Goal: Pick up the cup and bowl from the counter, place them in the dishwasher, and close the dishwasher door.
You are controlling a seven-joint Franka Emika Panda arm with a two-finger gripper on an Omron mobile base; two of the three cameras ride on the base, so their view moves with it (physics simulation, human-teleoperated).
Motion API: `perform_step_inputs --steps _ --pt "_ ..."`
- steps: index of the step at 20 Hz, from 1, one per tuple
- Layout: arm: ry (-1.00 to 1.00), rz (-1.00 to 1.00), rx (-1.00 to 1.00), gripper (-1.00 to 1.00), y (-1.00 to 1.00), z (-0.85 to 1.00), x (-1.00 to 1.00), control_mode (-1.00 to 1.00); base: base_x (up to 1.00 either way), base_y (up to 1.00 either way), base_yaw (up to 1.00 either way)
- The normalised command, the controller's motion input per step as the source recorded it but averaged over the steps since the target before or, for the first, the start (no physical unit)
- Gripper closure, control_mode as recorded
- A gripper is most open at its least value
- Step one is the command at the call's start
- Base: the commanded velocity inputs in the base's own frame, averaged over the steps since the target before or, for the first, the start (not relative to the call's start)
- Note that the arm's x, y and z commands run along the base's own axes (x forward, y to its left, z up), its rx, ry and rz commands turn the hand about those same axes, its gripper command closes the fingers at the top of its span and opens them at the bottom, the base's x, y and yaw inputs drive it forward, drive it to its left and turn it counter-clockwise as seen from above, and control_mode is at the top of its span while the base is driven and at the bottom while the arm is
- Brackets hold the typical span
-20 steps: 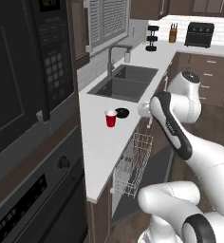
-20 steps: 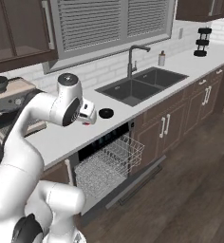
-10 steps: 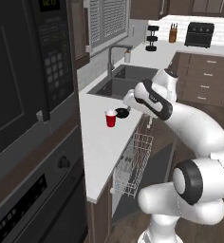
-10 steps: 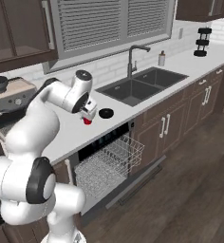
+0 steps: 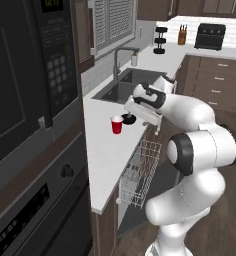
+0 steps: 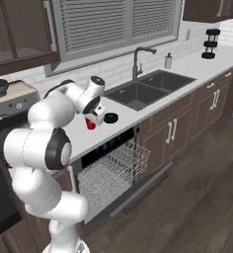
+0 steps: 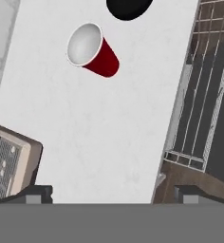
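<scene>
At the top of the hand view, the red cup (image 7: 92, 51) with its white inside stands beside the black bowl, below the open gripper (image 7: 109, 192).

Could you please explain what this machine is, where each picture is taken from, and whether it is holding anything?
It is a white robot arm on a mobile base in a simulated kitchen. Two pictures come from cameras on the base, behind the arm to its left and right; the third looks down from the hand itself. On the white counter stand a red cup and, beside it toward the sink, a black bowl. The gripper hovers over them with its jaws open and holds nothing. Below the counter the dishwasher is open, its white wire rack pulled out and its door folded down.
</scene>
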Motion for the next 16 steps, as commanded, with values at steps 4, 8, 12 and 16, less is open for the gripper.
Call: perform_step_inputs --steps 4,8,12,16 --pt "0.05 -0.01 0.02 -1.0 0.0 -0.36 0.69 -1.0 0.0 0.0 0.0" --pt "0.02 0.0 0.0 -1.0 0.01 -0.36 0.54 -1.0 0.0 0.0 0.0" --pt "0.0 0.0 0.0 -1.0 0.03 -0.41 0.51 -1.0 0.0 0.0 0.0" --pt "0.0 0.0 0.0 -1.0 0.06 -0.31 0.45 -1.0 0.0 0.0 0.0"
